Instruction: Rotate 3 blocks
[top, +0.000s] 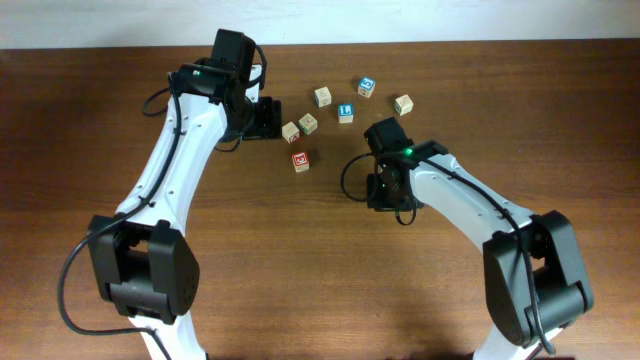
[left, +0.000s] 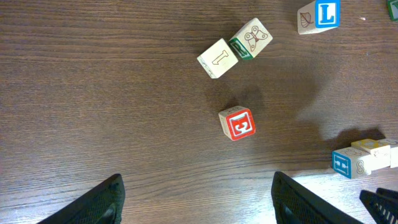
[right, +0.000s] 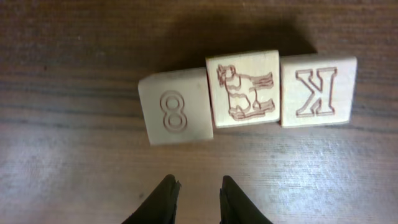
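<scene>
Three pale wooden blocks lie side by side in a touching row in the right wrist view: one with an "8" (right: 176, 109), one with an animal (right: 244, 88), one with a "K" (right: 318, 91). My right gripper (right: 199, 183) hovers just in front of the "8" block, its fingers a narrow gap apart over bare wood. The left wrist view shows the same row (left: 364, 158) at the right edge, with a blue side face. My left gripper (left: 198, 179) is wide open and holds nothing. In the overhead view the right arm (top: 385, 185) hides the row.
A red-faced cube (left: 237, 122) lies ahead of the left gripper. Beyond it sit a "1" cube (left: 217, 58) and a butterfly cube (left: 250, 38), touching. A blue "L" cube (left: 318, 15) lies farther right. More cubes (top: 367, 86) are scattered at the table's far side.
</scene>
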